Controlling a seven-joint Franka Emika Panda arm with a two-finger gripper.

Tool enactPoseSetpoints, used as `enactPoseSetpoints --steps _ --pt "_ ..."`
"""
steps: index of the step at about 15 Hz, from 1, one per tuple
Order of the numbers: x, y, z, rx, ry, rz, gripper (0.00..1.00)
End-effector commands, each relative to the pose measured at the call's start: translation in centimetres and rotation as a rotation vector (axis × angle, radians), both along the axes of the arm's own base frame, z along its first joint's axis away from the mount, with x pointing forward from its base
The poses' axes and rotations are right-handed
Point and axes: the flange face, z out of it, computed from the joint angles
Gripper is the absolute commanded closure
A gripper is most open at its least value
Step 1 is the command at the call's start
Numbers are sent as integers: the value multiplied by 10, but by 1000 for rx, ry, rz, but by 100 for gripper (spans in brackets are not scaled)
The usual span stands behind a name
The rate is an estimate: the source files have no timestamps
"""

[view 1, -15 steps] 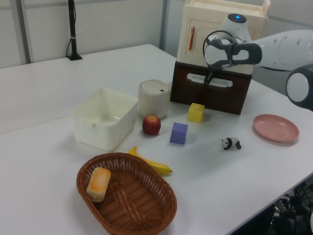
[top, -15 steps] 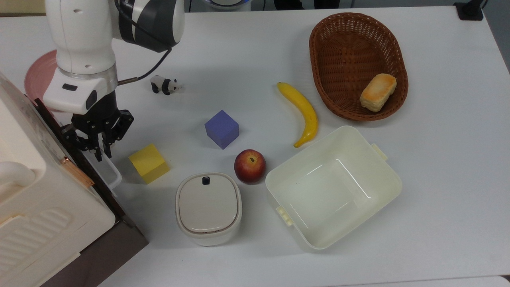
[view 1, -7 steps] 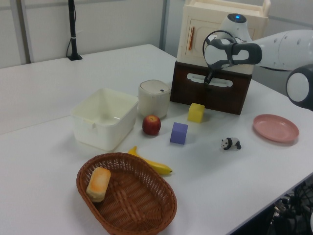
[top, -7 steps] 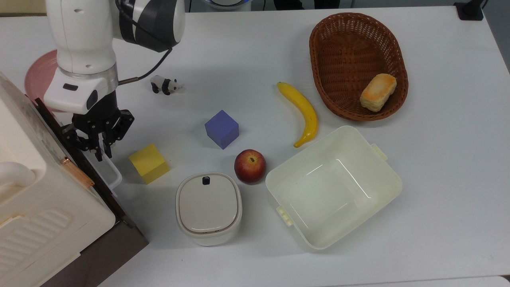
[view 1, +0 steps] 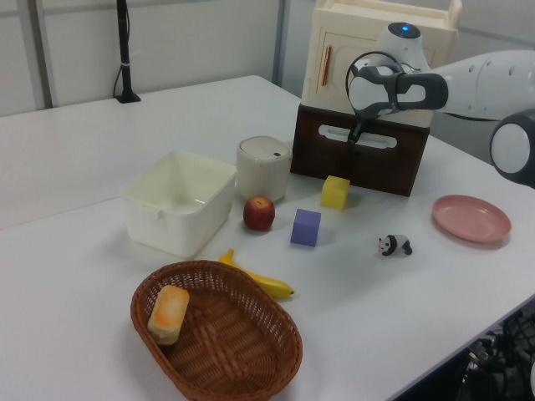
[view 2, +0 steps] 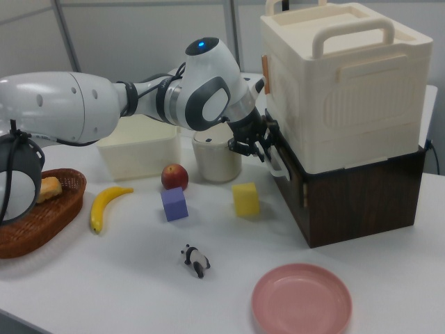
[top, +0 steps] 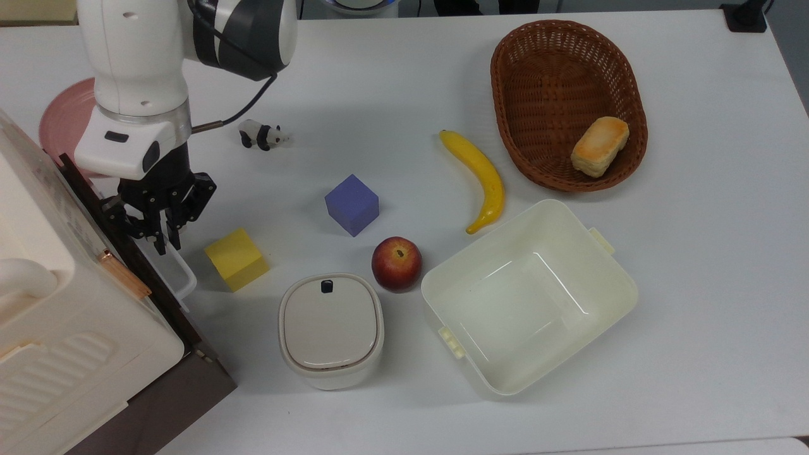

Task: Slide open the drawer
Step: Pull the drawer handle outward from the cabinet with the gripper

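Drawer: dark brown wooden drawer (view 1: 359,159), white bar handle (top: 169,273), under a cream plastic cabinet (view 2: 341,83).
Nearby: yellow cube (top: 236,258) just beside the front; white lidded pot (top: 331,330) near.
Gripper: black two-finger gripper (top: 158,243) pointing down, pinching the handle.

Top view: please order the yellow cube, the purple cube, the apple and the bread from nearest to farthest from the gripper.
From the gripper:
1. Yellow cube, just to the top view's right.
2. Purple cube, mid-table.
3. Apple, beside the bin.
4. Bread, in the basket.
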Motion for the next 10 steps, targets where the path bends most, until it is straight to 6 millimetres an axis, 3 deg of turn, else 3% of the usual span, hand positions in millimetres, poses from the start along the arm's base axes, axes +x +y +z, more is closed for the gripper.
enactPoseSetpoints --steps 1,10 --pt "-10 26 17 6 -12 19 90" --pt "-21 33 16 3 5 30 90"
